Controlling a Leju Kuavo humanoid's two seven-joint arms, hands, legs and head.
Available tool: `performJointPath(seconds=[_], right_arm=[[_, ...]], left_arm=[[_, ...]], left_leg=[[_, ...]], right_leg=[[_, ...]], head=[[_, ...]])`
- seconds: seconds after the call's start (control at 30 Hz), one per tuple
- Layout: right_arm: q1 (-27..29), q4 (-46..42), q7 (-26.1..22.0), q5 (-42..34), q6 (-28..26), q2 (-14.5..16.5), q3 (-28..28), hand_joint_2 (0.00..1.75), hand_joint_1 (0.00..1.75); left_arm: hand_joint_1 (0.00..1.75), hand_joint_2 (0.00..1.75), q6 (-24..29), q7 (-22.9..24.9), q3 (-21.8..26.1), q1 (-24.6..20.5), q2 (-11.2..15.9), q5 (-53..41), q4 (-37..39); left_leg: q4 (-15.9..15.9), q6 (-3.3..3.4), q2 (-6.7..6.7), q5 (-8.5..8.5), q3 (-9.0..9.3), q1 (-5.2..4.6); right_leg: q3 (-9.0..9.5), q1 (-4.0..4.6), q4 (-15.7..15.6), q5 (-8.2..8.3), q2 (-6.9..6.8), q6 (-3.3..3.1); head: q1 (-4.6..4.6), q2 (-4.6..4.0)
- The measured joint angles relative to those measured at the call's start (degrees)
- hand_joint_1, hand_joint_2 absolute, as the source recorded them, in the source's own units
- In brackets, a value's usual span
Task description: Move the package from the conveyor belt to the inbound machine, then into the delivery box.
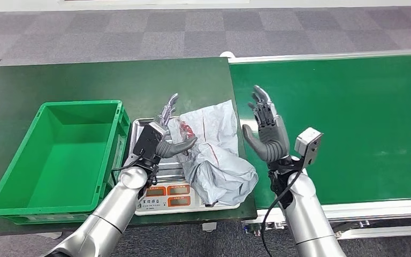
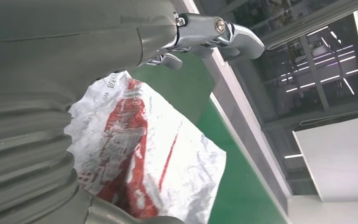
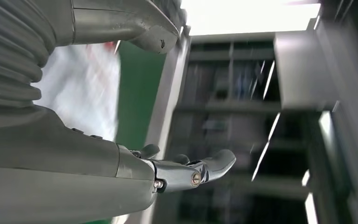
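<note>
Head view shows the package [image 1: 214, 152], a crumpled grey-white plastic mailer with red print, lying on the inbound machine [image 1: 163, 199], a flat metal scale with small orange readouts on its near edge, and spilling over the scale's right side. The scale stands on a dark green table [image 1: 107, 80], just right of the delivery box [image 1: 53, 160], an open green crate with nothing in it. The left hand [image 1: 163, 138] is at the package's left edge with its fingers apart and stretched away from the robot, the thumb reaching toward the wrapper; whether the thumb touches the plastic cannot be told, and nothing is gripped. In the left wrist view the package's red-printed face [image 2: 135, 154] lies close beyond the open fingers [image 2: 242, 39]. The right hand [image 1: 265, 131] is raised upright just right of the package, palm facing it, fingers spread and holding nothing, above the near left corner of the conveyor belt [image 1: 348, 123], whose green surface runs off to the right.
</note>
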Motion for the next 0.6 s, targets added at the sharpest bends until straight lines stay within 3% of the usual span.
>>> performJointPath(seconds=[0.13, 0.3, 0.6], right_arm=[[0.4, 2.3, 2.0, -4.8, -3.6, 0.2, -3.4, 1.75, 0.0], [-0.9, 8.0, 2.9, -9.4, -3.6, 0.2, -6.4, 1.75, 0.0], [-3.1, 13.3, 3.2, -10.6, -2.2, -0.2, -7.9, 1.75, 0.0]], left_arm=[[0.0, 1.75, 1.1, -2.2, -1.7, 0.3, 0.3, -6.4, -0.9], [0.0, 1.75, 2.3, -5.0, -4.9, -0.3, 0.7, -14.8, -1.3], [0.0, 1.75, 1.4, -12.6, -12.5, -4.1, 2.4, -25.5, 0.0]], left_leg=[[0.0, 0.0, 0.0, 0.0, -0.01, -0.01], [0.0, 0.01, -0.01, 0.01, 0.0, -0.02], [0.0, 0.01, -0.01, 0.02, 0.0, -0.02]], right_leg=[[0.0, -0.01, 0.0, 0.0, 0.0, 0.0], [0.0, -0.02, 0.0, 0.01, -0.01, 0.01], [-0.01, -0.02, 0.0, 0.01, 0.0, 0.01]], head=[[-0.01, 0.0], [0.0, 0.0], [-0.01, 0.01]])
